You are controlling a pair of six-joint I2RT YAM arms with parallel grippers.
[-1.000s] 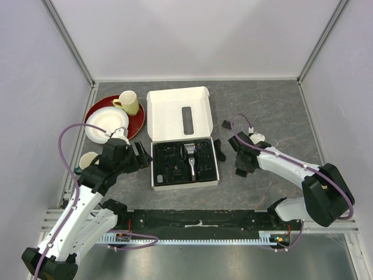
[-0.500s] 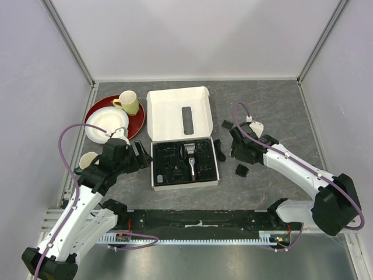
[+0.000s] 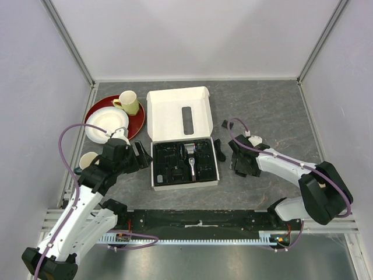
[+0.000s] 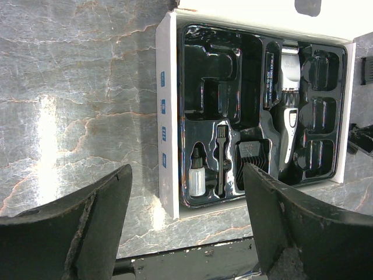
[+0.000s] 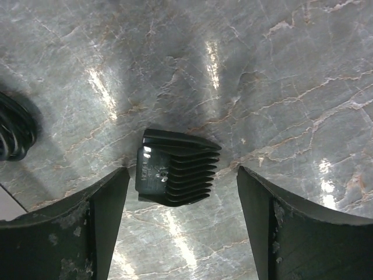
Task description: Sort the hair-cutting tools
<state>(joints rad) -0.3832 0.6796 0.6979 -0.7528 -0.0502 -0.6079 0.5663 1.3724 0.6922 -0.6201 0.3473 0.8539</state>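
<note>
The comb (image 5: pixel 175 169) lies flat on the table (image 5: pixel 280 70), to the right of the box and under the right gripper (image 5: pixel 180 170). In the right wrist view its teeth run crosswise and point to the right, toward one finger. Its solid back faces the other finger, and the whole piece sits slightly tilted. The right gripper's jaws stand wide, with one finger on each side of the comb and neither touching it. The cord (image 5: pixel 14 134) is coiled at the left edge of that view, near the comb but apart from it.

The clipper (image 4: pixel 288 111) lies in the tray (image 4: pixel 204 70) of the box (image 3: pixel 178 114), in a slot right of the middle. Its long axis runs near to far, with the blade head toward the raised lid and the tapered handle toward the arms. Left of it in the tray sit a second comb (image 4: pixel 253 154), then the brush (image 4: pixel 221 157), which lies parallel to the clipper, and a small bottle (image 4: pixel 197 175). A third comb (image 3: pixel 226 123) rests on the table beyond the right gripper.

The left gripper (image 4: pixel 186 169) hovers left of the box, its jaws wide apart and holding nothing. Further left are a red plate (image 3: pixel 139 119), a white plate (image 3: pixel 106 123) and a cup (image 3: pixel 127 103).
</note>
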